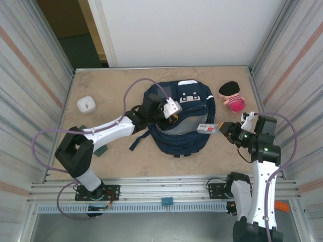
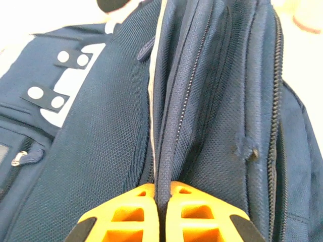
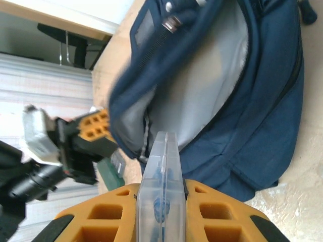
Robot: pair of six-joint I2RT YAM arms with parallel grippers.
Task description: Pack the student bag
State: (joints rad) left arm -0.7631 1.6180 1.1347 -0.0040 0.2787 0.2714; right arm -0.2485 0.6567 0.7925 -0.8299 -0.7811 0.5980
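The navy student bag (image 1: 176,132) lies in the middle of the table, its main compartment gaping so the grey lining (image 3: 202,85) shows. My left gripper (image 1: 170,119) reaches over the bag's top. In the left wrist view, the left gripper (image 2: 162,188) is shut on a fold of the bag's zipper edge (image 2: 169,151). My right gripper (image 1: 222,129) hovers at the bag's right side, shut on a flat clear plastic case (image 1: 207,128). The case (image 3: 160,171) stands edge-on between the orange fingers, pointing toward the opening.
A pink and black plush toy (image 1: 232,96) sits at the back right. A small white container (image 1: 87,104) lies at the left. A green object (image 1: 102,149) rests under the left arm. Corrugated walls close in both sides.
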